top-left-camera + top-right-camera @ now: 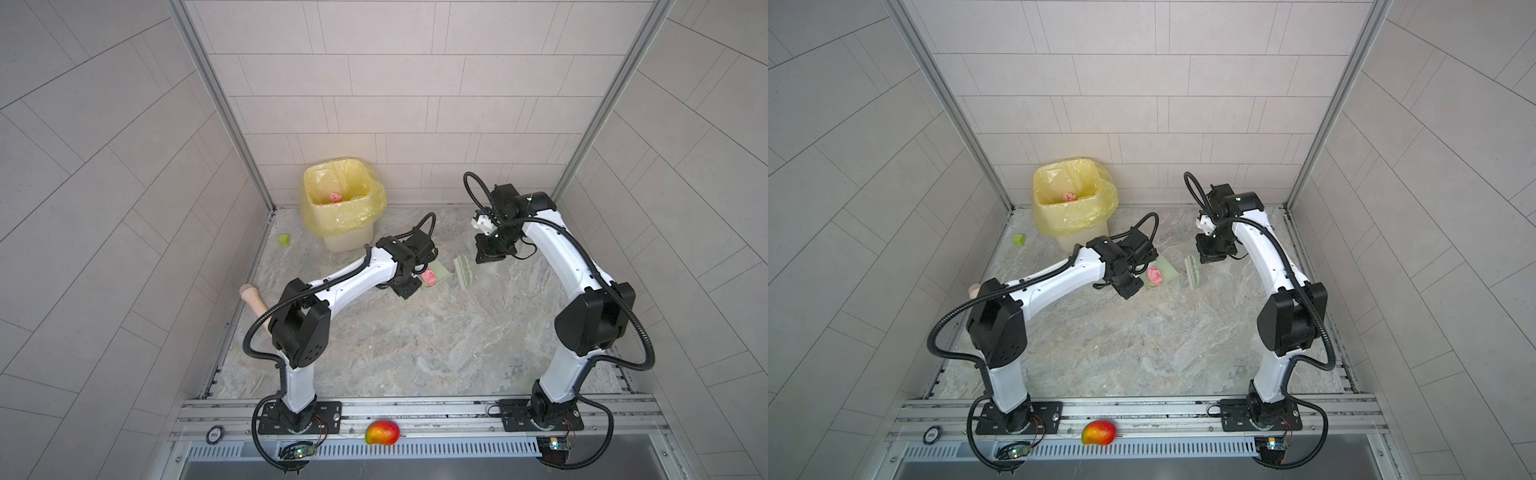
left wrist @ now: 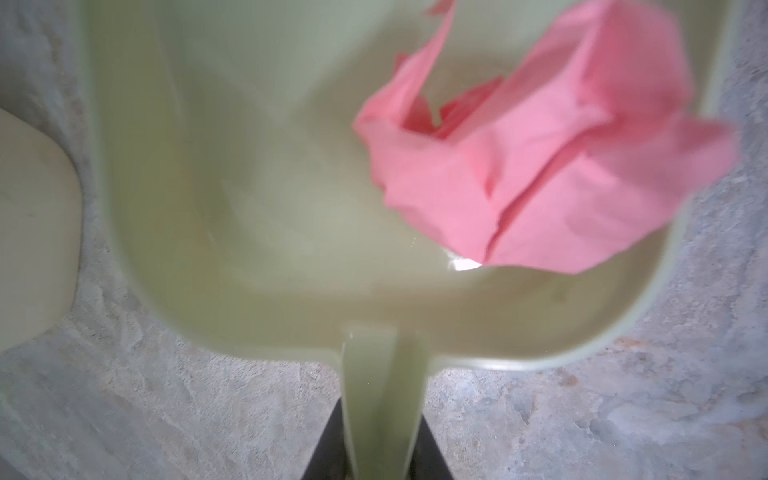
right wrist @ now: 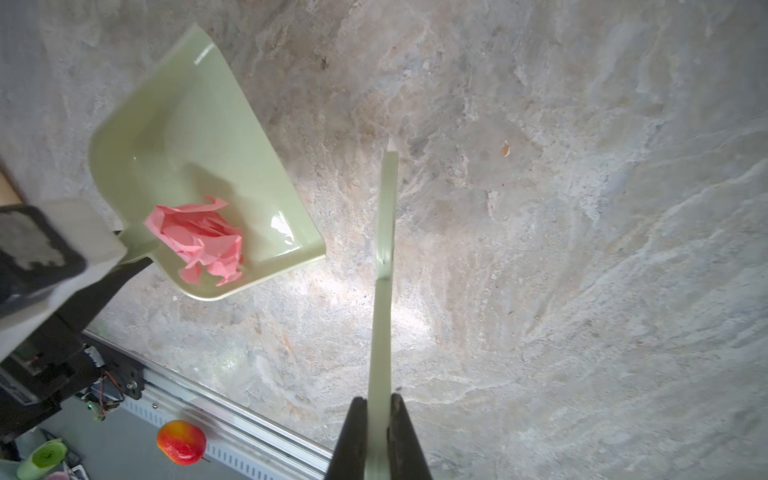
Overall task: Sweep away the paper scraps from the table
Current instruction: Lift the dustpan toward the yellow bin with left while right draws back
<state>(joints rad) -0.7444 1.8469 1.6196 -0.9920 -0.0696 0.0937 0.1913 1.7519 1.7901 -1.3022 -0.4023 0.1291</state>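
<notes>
Nearest me, on the front rail, lies one red-yellow mango (image 1: 382, 432), no part of the job. Beyond it the worktop (image 1: 415, 332) looks swept: I count no loose scraps on the marble, though the two arms hide some of it. One pink scrap (image 3: 199, 241) sits at the back of the single pale green dustpan (image 3: 187, 137). The left gripper (image 2: 380, 440) holds that dustpan by its handle, clamped narrow, near the bin and, as I judge from the shadow under it, raised a little. The right gripper (image 3: 379, 419) is shut tight on the handle of the one matching brush (image 3: 384, 232), which stands just beside the dustpan's open lip without touching it. The one bin (image 1: 332, 232), lined in yellow, already holds paper scraps (image 1: 336, 197): pink, one wad or two, I cannot tell. I judge the sweeping nearly done, with this last load left to tip into the bin. One lime-green cube (image 1: 284, 240) and one wooden handle (image 1: 253, 297) lie off to the left.
</notes>
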